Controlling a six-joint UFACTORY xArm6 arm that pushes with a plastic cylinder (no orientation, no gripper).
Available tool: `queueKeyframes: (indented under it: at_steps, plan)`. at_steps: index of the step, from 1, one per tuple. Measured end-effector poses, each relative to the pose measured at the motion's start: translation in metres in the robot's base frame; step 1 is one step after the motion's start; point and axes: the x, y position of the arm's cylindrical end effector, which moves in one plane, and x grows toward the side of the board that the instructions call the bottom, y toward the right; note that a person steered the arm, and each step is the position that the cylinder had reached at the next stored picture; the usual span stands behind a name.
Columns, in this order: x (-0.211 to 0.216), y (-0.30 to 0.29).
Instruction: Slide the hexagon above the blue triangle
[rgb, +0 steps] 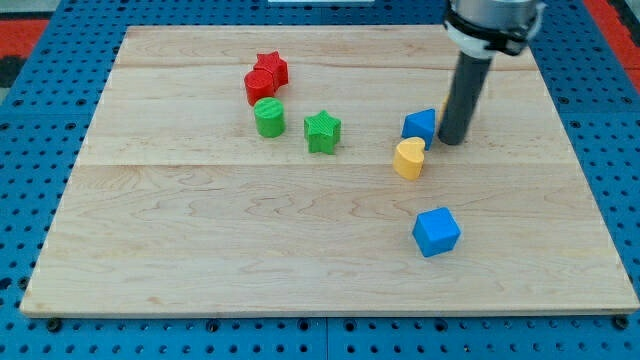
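Note:
The blue triangle (420, 125) lies right of the board's middle, towards the view's top. My tip (452, 141) stands right beside it on its right, touching or nearly so. A red block (258, 87), possibly a hexagon, sits at the upper left against a red star (271, 68). A blue angular block (436, 232), cube or hexagon, I cannot tell which, lies below the triangle towards the view's bottom. A yellow heart (408, 158) sits just below-left of the triangle.
A green cylinder (268, 117) and a green star (322, 131) stand left of the triangle. The wooden board (200, 250) rests on a blue pegboard. The arm's rod comes down from the view's top right.

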Motion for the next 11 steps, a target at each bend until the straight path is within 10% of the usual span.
queueKeyframes:
  at_steps: [3, 5, 8, 9, 11]
  plan:
    - [-0.103, 0.023]
    - [0.005, 0.099]
    - [-0.105, -0.009]
    - [-0.109, 0.044]
    - [0.042, 0.038]
